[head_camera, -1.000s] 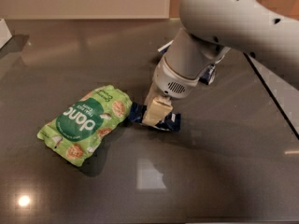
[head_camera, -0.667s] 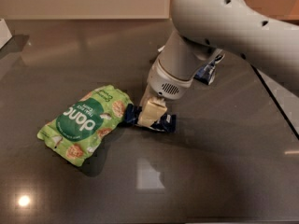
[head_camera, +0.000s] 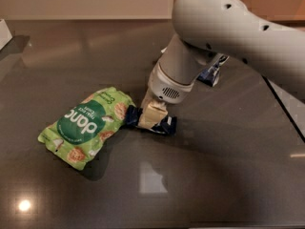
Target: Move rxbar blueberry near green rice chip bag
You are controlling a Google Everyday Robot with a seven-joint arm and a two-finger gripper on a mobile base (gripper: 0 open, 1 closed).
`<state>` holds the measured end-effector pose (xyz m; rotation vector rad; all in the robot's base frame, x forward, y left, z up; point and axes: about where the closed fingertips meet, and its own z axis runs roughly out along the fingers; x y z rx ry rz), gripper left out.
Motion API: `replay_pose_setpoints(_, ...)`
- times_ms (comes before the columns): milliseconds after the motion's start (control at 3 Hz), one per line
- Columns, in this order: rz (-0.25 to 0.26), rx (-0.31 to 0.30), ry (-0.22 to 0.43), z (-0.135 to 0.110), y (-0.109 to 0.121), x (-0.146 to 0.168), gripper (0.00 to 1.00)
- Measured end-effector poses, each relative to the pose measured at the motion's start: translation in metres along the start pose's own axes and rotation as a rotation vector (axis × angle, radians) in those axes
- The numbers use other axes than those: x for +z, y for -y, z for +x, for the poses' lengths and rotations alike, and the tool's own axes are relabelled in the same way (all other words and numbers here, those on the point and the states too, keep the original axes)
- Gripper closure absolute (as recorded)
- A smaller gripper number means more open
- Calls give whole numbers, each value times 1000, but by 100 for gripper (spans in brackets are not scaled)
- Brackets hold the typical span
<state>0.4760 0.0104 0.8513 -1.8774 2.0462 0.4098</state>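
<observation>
rxbar blueberry [head_camera: 167,125] on table under end effector [head_camera: 151,117]

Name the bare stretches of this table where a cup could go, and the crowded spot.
Bare: the front of the table below the green rice chip bag, and the far-left stretch behind the bag. Crowded: the middle, where the claw is letting go of the rxbar blueberry right beside the bag.
</observation>
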Motion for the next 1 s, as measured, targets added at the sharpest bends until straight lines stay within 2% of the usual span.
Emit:
replay_pose_setpoints(333,0,-2,-1,-1,-1,0,6)
replay_pose_setpoints(667,1,-3,-2,-1,-1,-1,0)
replay_pose_setpoints(1000,1,-3,-2,-1,-1,-1,0)
